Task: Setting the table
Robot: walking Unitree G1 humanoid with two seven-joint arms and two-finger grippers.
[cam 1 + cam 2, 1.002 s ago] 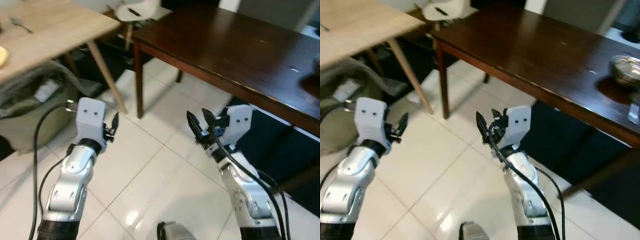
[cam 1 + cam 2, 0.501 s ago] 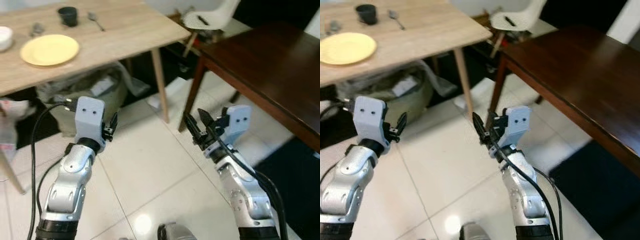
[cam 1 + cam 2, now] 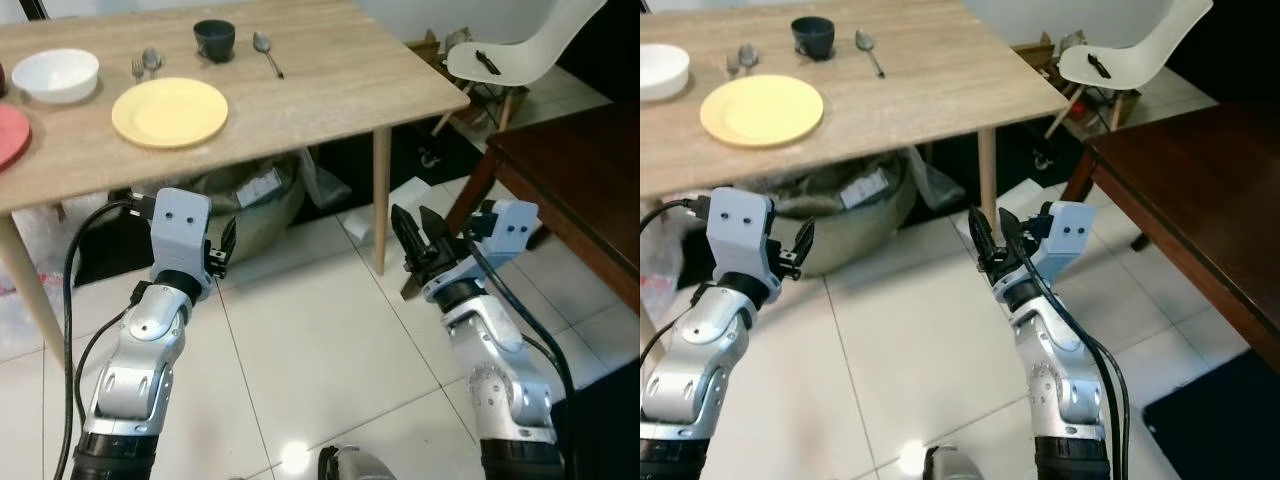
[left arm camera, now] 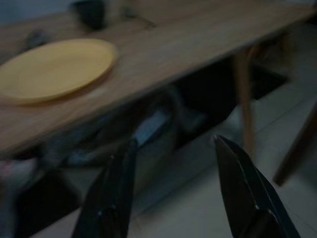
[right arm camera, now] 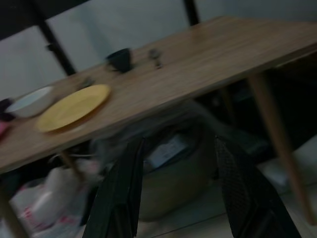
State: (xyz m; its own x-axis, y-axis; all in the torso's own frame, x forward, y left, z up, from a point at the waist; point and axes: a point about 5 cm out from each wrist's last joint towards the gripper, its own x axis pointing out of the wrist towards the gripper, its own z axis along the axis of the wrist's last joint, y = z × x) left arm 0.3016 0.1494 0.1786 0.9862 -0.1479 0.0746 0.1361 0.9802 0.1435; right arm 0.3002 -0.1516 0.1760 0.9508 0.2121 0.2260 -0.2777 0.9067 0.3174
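A light wooden table [image 3: 330,85] stands ahead. On it are a yellow plate [image 3: 169,111], a white bowl [image 3: 55,74], a dark cup [image 3: 214,38], a spoon [image 3: 267,52] beside the cup, and a fork and spoon [image 3: 145,65] between bowl and cup. A red plate [image 3: 8,135] shows at the left edge. My left gripper [image 3: 228,240] and right gripper [image 3: 412,222] are held up over the floor, below and short of the table's front edge. Both are open with nothing between the fingers. The yellow plate [image 4: 54,69] also appears in the left wrist view.
A table leg [image 3: 381,200] stands between my grippers and the wall. A grey-green sack [image 3: 250,195] lies under the table. A white chair [image 3: 515,50] is at the back right and a dark brown table [image 3: 580,190] at the right. White tiles [image 3: 300,350] lie below.
The camera has swung left: the light table with its dishes has come fully into view and the dark table has slid to the right edge. Both grippers stay open and raised.
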